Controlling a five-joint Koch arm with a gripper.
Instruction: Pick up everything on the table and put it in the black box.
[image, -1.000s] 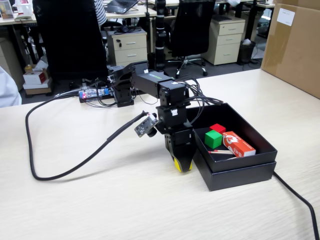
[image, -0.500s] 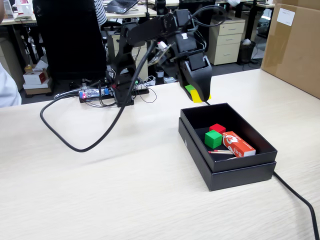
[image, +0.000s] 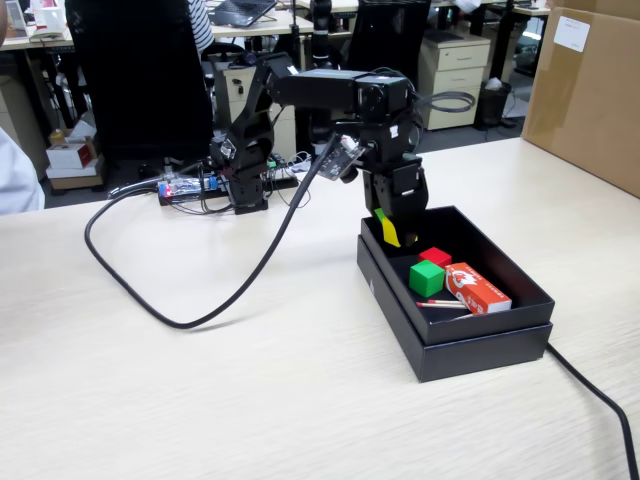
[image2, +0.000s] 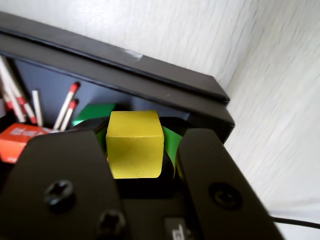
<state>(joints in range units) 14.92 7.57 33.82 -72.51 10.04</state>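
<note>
My gripper (image: 388, 228) is shut on the yellow cube (image: 390, 233) and holds it just over the far-left corner of the black box (image: 480, 345), above its floor. In the wrist view the yellow cube (image2: 135, 144) sits between the two black jaws of my gripper (image2: 136, 150). The green cube (image: 427, 277) and the red cube (image: 435, 256) lie inside the box. In the wrist view the green cube (image2: 92, 113) shows behind the yellow one; the red cube is hidden there.
An orange-red matchbox (image: 477, 288) and loose matchsticks (image: 445, 305) lie in the box; they show in the wrist view too (image2: 20, 142). A black cable (image: 200, 310) loops across the beige table (image: 200, 400). A brown carton (image: 590, 90) stands at the far right.
</note>
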